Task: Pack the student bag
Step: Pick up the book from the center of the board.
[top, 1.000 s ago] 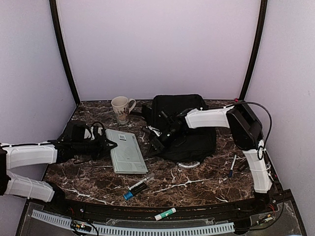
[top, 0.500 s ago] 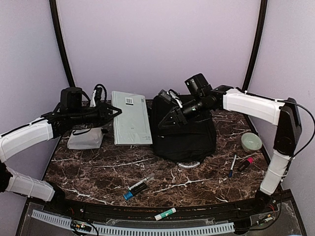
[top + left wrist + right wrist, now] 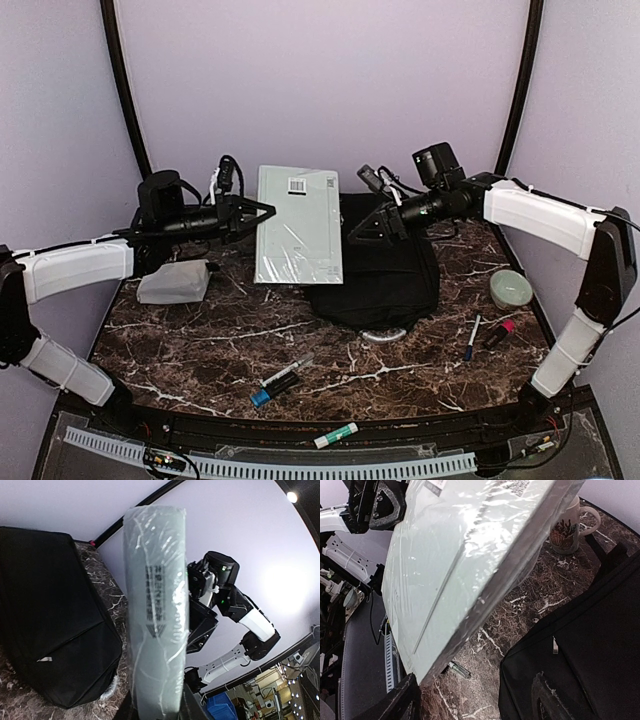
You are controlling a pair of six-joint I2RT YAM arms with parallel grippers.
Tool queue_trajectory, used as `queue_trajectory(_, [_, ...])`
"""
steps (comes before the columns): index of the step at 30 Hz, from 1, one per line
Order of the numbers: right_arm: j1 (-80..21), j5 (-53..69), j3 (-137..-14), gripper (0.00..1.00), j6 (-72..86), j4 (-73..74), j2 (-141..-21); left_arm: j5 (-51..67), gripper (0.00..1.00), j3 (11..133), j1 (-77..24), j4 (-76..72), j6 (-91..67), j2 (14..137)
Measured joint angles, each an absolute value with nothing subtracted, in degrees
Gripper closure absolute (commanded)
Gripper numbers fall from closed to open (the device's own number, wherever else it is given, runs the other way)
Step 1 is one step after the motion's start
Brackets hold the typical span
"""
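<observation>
1 student bag [image 3: 385, 275], black, lay centre-back on the tabletop [image 3: 200, 340]. The right gripper [image 3: 372, 222] was above it, spread and empty. 1 pale green shrink-wrapped book [image 3: 298, 225] was raised just left of the bag, its edge pinched by the left gripper [image 3: 262, 212]. 1 grey pouch [image 3: 172, 283], 1 green bowl [image 3: 510, 288], 1 mug [image 3: 567, 525]. 5 pens: blue-capped marker [image 3: 272, 388], silver pen [image 3: 288, 368], blue pen [image 3: 470, 338], pink marker [image 3: 498, 333], and green-capped marker [image 3: 335, 435] on the front rail [image 3: 250, 465]. Brown marble tabletop, lilac walls [image 3: 330, 90], 2 black poles [image 3: 125, 100].

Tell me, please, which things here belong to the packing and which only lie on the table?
Part of the job: backpack; wrapped book, held up by the left hand; right hand, open by the backpack.
Only lying about: grey pouch; mug; bowl; markers near the front edge; pens on the right.
</observation>
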State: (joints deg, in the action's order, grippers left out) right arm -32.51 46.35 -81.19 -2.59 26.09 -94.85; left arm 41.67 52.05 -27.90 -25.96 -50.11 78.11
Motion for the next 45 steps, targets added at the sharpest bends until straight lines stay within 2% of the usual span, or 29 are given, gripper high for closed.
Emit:
queue_trajectory(7, [-32.5,49.7,-80.9,0.23,3.9,18.7,-95.0,44.4,1.00,52.0,-29.9,-39.6,-55.2,83.0])
queue_trajectory(11, [-32.5,53.5,-79.4,0.28,9.3,12.9,-95.2,44.6,1.00,52.0,-30.2,-44.7,-57.6,84.8])
queue_trajectory(16, [-32.5,59.0,-76.1,0.37,18.5,3.5,-95.6,44.2,1.00,51.5,-30.2,-50.2,-59.6,86.0])
queue_trajectory(17, [-32.5,59.7,-75.7,0.42,19.8,2.2,-95.7,44.1,1.00,51.5,-30.2,-51.0,-59.9,86.4])
queue_trajectory(26, [-32.4,62.1,-75.5,0.59,29.3,-4.9,-96.6,43.3,1.00,51.5,-30.3,-53.3,-61.1,89.1])
queue_trajectory(33, [-32.2,61.4,-76.1,0.83,34.0,-5.8,-97.8,42.2,1.00,51.5,-30.4,-53.4,-60.0,89.1])
queue_trajectory(36, [-32.1,62.8,-76.2,0.94,36.2,-7.3,-98.3,42.0,0.72,51.5,-30.4,-53.1,-58.2,89.3])
queue_trajectory(38, [-31.8,63.0,-76.1,1.00,37.0,-8.2,-98.4,41.6,0.60,51.5,-30.3,-53.1,-57.1,89.6])
queue_trajectory(41, [-31.2,63.0,-74.8,1.00,39.7,-10.7,-98.5,39.4,0.52,51.5,-30.4,-51.2,-53.9,90.2])
queue_trajectory(45, [-27.7,64.1,-71.3,1.00,43.3,-12.9,-98.5,36.9,0.49,51.6,-30.4,-46.0,-49.1,91.9])
